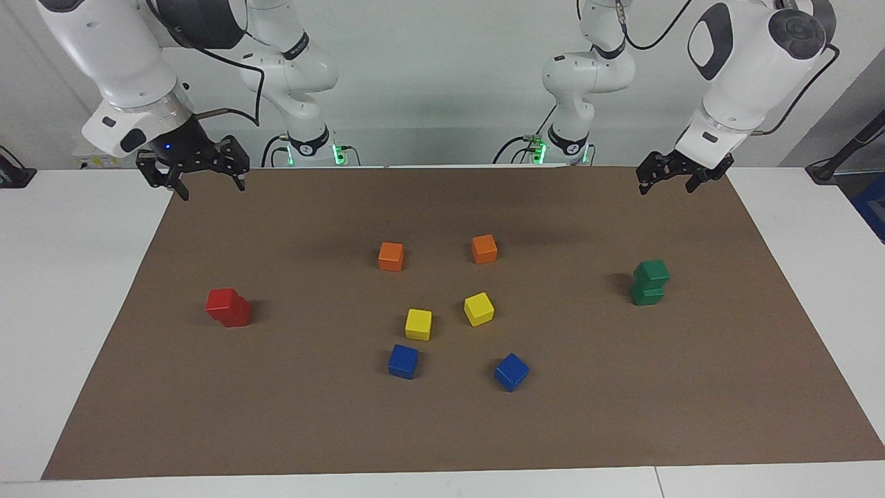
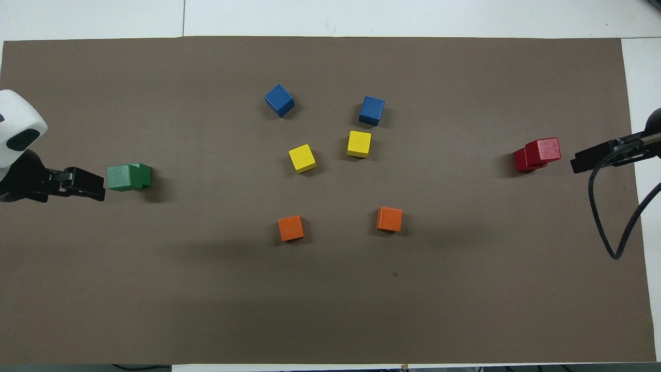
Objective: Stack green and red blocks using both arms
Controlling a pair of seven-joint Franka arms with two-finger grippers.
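Observation:
Two bright red blocks (image 1: 228, 306) stand stacked, the top one shifted off-centre, toward the right arm's end of the brown mat; the stack also shows in the overhead view (image 2: 537, 154). Two dark green blocks (image 1: 650, 281) stand stacked, slightly offset, toward the left arm's end, and show in the overhead view too (image 2: 129, 176). My right gripper (image 1: 211, 188) hangs open and empty in the air over the mat's end by its base, apart from the red stack (image 2: 588, 157). My left gripper (image 1: 667, 187) hangs open and empty over the mat's end by its own base (image 2: 88, 185).
In the middle of the mat (image 1: 442, 429) lie two orange cubes (image 1: 390, 256) (image 1: 484, 249), two yellow cubes (image 1: 418, 324) (image 1: 478, 309) and two blue cubes (image 1: 403, 362) (image 1: 511, 372), all single and apart. White table borders the mat.

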